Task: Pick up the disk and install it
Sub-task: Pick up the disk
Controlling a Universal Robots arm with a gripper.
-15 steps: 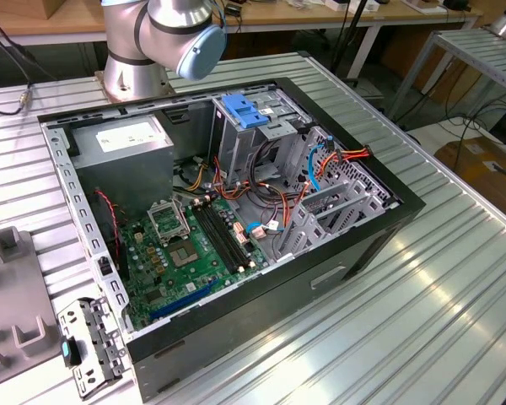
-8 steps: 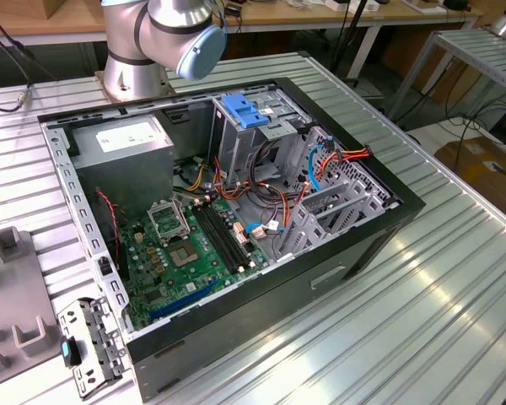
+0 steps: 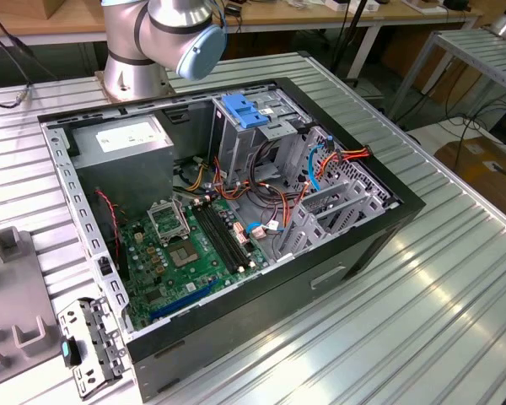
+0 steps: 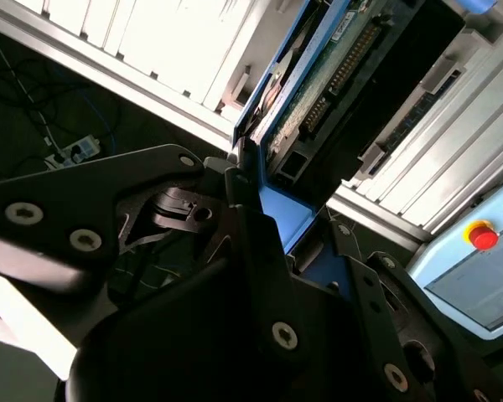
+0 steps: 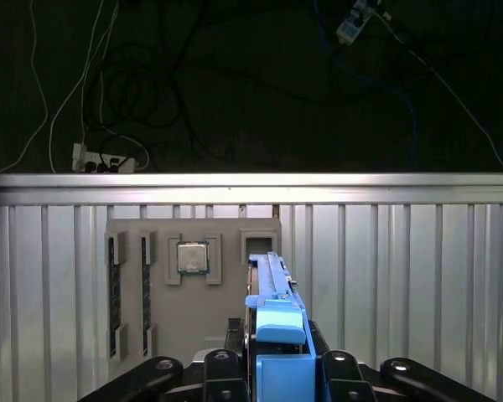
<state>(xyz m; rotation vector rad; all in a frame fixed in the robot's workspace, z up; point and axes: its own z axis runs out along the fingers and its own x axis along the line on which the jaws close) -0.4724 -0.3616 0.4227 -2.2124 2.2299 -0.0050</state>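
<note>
The pick-up looks done, as the gripper (image 5: 277,373) is clamped on the disk (image 5: 274,318), holding it edge-on over the grey parts tray (image 5: 193,335) at the exterior view's left of the open computer case (image 3: 354,245), so installation remains.

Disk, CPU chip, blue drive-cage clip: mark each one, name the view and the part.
disk (image 5: 278,328), first wrist view, end of its blue carrier frame.
CPU chip (image 5: 193,257), first wrist view, middle of its metal lid.
blue drive-cage clip (image 3: 244,110), exterior view, ribbed top face.
</note>
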